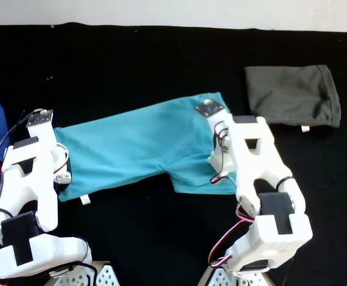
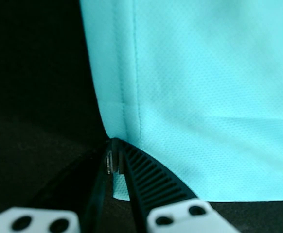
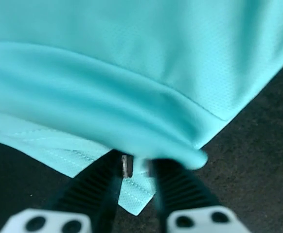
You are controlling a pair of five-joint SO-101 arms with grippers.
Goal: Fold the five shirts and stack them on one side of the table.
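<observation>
Black table [image 1: 161, 59], teal shirt [image 1: 138, 146] mid-fold — left gripper [image 2: 114, 158] pinches its hem corner, right gripper [image 3: 134, 167] clamps its opposite edge — next, I'd say, the right carries its edge over while the left holds still.

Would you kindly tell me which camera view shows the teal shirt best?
The high view: the teal shirt lies spread out there, nearly its whole outline visible. The left wrist view shows a hemmed corner pinched in the left claw; the right wrist view shows a folded edge in the right claw.

A robot test bench: black-covered table [image 1: 149, 59] against a plain white wall [image 1: 173, 11].
</observation>
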